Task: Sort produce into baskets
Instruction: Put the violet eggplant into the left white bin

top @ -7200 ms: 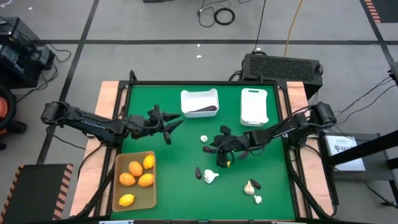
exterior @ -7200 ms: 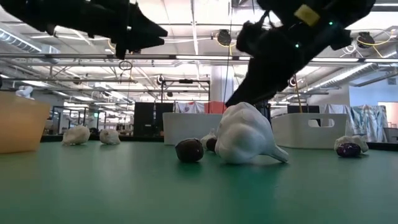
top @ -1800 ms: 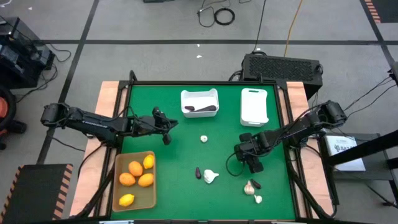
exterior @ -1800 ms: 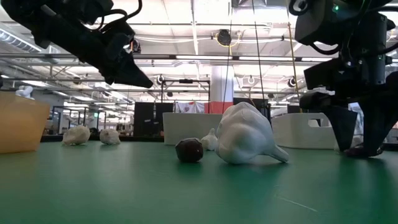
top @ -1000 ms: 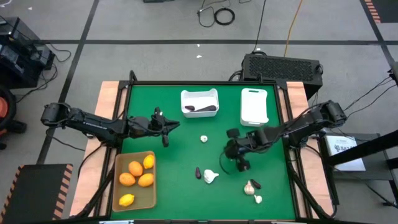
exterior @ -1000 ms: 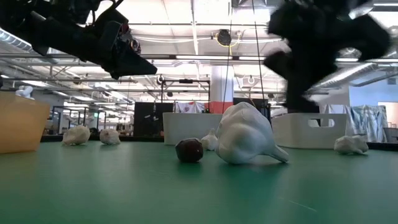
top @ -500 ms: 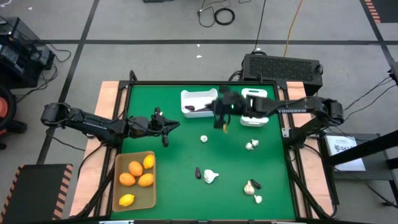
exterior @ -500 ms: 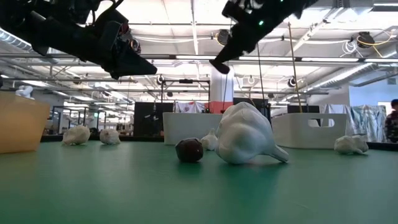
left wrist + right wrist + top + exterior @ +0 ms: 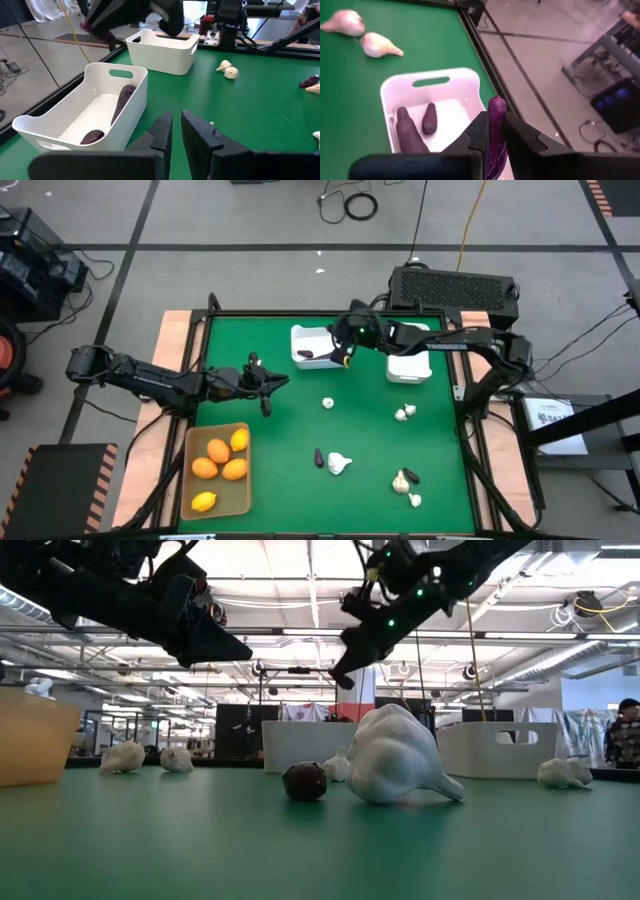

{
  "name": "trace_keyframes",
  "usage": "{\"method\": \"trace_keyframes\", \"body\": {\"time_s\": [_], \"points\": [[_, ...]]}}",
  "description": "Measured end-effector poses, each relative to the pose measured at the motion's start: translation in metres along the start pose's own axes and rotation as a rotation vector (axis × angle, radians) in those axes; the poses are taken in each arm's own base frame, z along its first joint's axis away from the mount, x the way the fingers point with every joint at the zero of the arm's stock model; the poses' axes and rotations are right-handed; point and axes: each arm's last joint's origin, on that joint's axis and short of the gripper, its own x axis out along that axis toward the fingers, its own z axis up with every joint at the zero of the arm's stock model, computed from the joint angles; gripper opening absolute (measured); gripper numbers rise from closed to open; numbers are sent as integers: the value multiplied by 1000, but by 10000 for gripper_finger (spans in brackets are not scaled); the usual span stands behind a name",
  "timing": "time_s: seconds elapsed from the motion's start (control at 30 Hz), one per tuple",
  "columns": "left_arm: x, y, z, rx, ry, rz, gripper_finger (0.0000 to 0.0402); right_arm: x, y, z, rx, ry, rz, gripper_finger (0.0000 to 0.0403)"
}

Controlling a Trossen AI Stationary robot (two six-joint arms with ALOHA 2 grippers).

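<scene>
High view shows the right gripper [image 9: 345,352] reaching across the table's far side to hang over the squarish white bin [image 9: 320,333]; right wrist view shows its fingers [image 9: 477,131] pinched on a slim purple eggplant [image 9: 496,135], which stands between them above that bin [image 9: 432,82]; two more dark eggplant pieces [image 9: 415,127] lie on the bin's floor; two garlic bulbs [image 9: 362,32] sit on the green mat beyond it. The left gripper [image 9: 268,383] waits above the mat's left half, near the tan tray [image 9: 244,500], its fingers [image 9: 162,132] drawn together with nothing between them; left wrist view looks past them at the same bin [image 9: 82,117] with the two dark pieces inside, and at the second white bin [image 9: 162,50] farther off. In the tan tray lie five orange and yellow fruits [image 9: 220,460]; on the open mat there are loose garlic bulbs [image 9: 340,464], one small one [image 9: 328,403] near the centre, two [image 9: 404,413] toward the right edge, two [image 9: 404,483] toward the near right, with a dark eggplant piece [image 9: 318,458] just beside the near-centre bulb; low view shows that bulb [image 9: 395,755] large, with the dark piece [image 9: 304,781] next to it.
</scene>
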Motion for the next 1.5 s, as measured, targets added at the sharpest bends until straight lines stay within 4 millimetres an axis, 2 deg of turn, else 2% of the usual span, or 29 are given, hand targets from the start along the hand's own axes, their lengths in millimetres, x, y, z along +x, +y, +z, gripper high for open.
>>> {"method": "trace_keyframes", "body": {"time_s": [0.17,0.33,0.63,0.73,0.87,1.1,1.27,1.37,1.5], "points": [[0,0,0,0,0,0,47,10,-1,-10,21,41,30,68],[0,0,0,0,0,0,47,10,-2,-6,73,48,69,101],[0,0,0,0,0,0,47,-7,-11,32,155,160,100,161],[0,0,0,0,0,0,47,-22,-4,45,164,239,224,173],[0,0,0,1,0,0,47,-37,18,53,201,301,398,180],[0,0,1,-4,-5,0,47,-65,78,52,169,430,587,181],[0,0,1,-7,-6,0,47,-87,116,55,363,529,609,181],[0,0,1,-8,-10,4,47,-106,138,48,385,665,662,181],[0,0,1,-8,-11,14,47,-139,161,30,299,889,651,180]]}}
